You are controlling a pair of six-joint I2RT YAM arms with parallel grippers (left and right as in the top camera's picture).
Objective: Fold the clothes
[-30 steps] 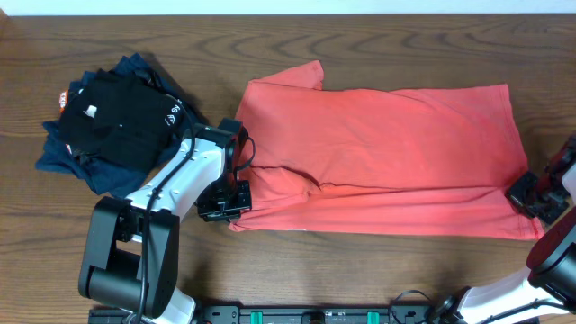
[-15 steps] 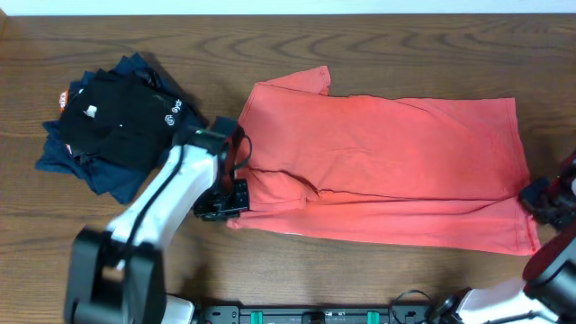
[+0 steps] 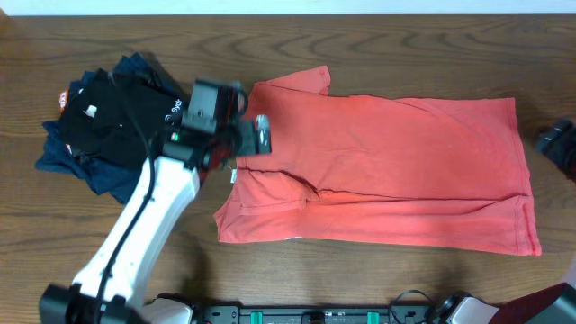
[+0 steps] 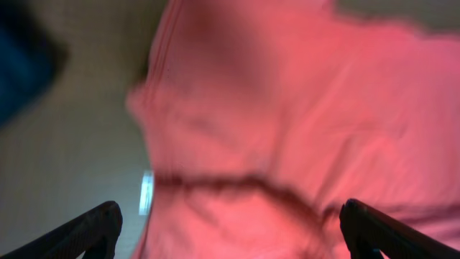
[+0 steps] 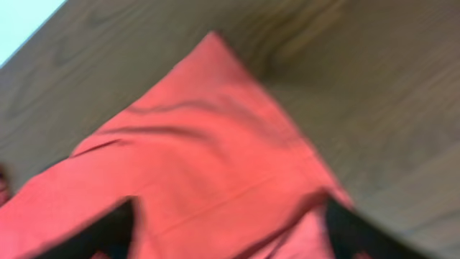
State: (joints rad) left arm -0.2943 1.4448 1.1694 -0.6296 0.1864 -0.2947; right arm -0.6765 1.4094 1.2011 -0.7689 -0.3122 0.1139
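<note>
Your coral-red T-shirt (image 3: 387, 171) lies flat across the middle and right of the table (image 3: 405, 40). Its long axis runs from the left edge toward the right edge, tilted a little so the right end sits closer to the near edge. The straight hem (image 3: 525, 180) faces the right edge. At the left end, a sleeve (image 3: 310, 79) points toward the far edge.

Your left gripper (image 3: 255, 135) hangs over the shirt's left end. In its wrist view the fingers (image 4: 100, 226) stand spread wide with nothing between them, only blurred red cloth below. The tips are well clear of the fabric.

Your right gripper (image 3: 560, 144) is at the right edge, apart from the hem, over bare wood. Its fingers (image 5: 115, 226) are also spread wide and empty, with a shirt corner below them.

A black shirt (image 3: 108, 117) rests on navy garments (image 3: 63, 160) toward the far-left corner.
</note>
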